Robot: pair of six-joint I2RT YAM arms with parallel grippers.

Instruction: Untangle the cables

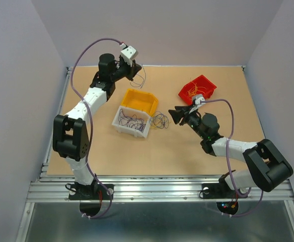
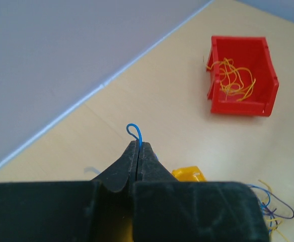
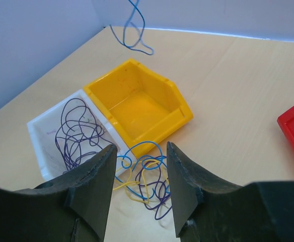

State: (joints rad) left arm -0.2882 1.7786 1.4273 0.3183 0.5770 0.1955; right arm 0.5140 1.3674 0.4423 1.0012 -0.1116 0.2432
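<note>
Left wrist view: the left gripper [image 2: 138,146] pinches a blue wire [image 2: 134,130]; right wrist view: the right gripper [image 3: 140,149] gapes near the tangled cables [image 3: 146,182].

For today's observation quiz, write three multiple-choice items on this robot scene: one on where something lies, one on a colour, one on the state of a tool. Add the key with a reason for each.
1. Where does the loose tangle of wires lie?
A. in the red bin
B. on the table beside the white bin
C. in the yellow bin

2. What colour is the pinched wire in the left tool?
A. blue
B. orange
C. green

3. How does the right tool stand?
A. shut on a wire
B. open, pointed at the tangle
C. shut and empty

Key: 1 B, the right wrist view shows it on bare table by the white bin. 2 A, a blue loop pokes out of the shut tips. 3 B, its fingers are spread, with the tangle showing between them.
</note>
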